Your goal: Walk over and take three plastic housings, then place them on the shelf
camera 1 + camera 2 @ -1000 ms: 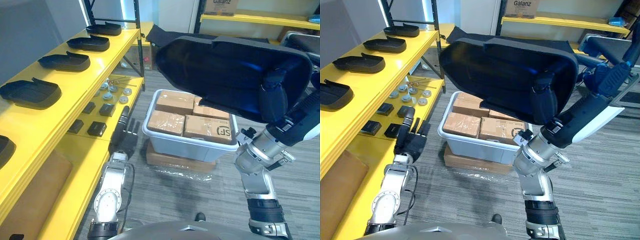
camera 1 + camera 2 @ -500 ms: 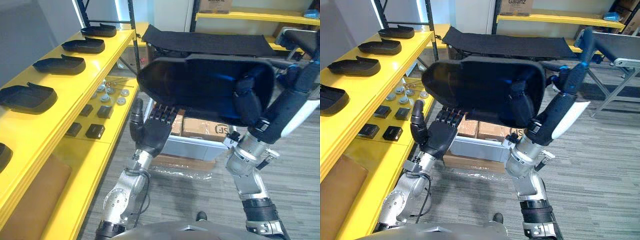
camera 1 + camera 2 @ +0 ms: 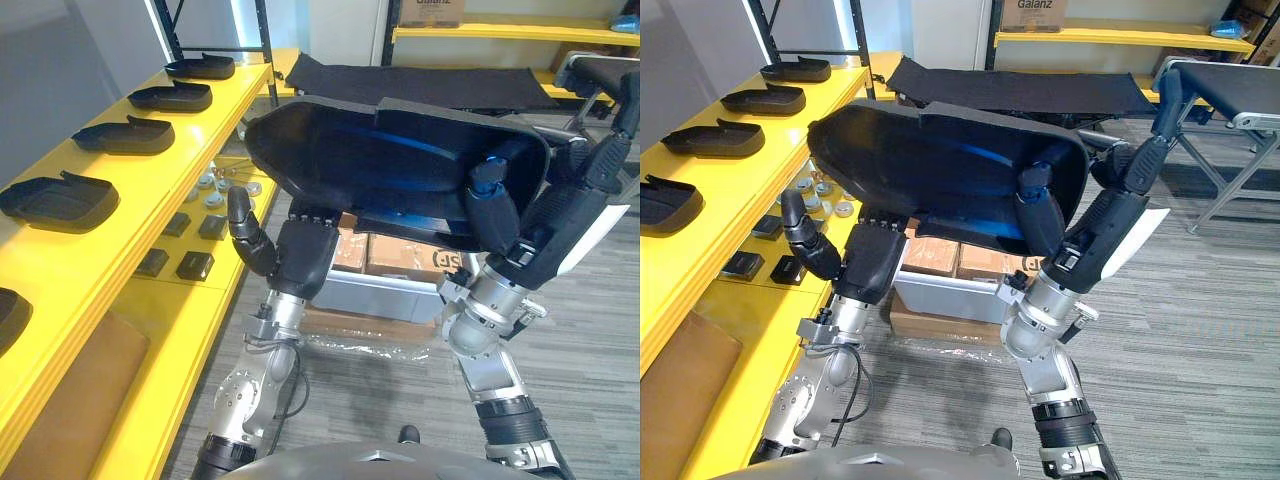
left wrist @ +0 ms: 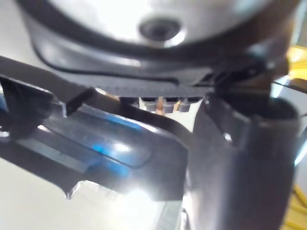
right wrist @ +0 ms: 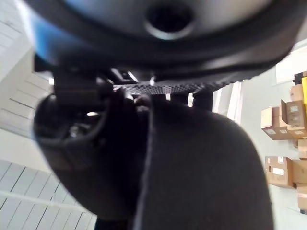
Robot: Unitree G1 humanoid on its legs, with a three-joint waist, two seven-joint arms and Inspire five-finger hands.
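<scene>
A large black plastic housing hangs in the air before me, hollow side toward me, its left end close to the yellow shelf. My right hand is shut on the housing's right end, thumb curled inside the rim. Under the left part sits my left hand, open, with straight fingers against the underside and the thumb standing out toward the shelf. The left wrist view shows the housing just past the thumb. Several more black housings lie in a row on the shelf top.
A white bin of cardboard boxes stands on the floor right below the held housing. The lower shelf level carries small black parts and round metal pieces. Black matting and another yellow rack lie behind.
My left hand rose from low beside the shelf to under the housing. The housing swung left toward the shelf, still in my right hand.
</scene>
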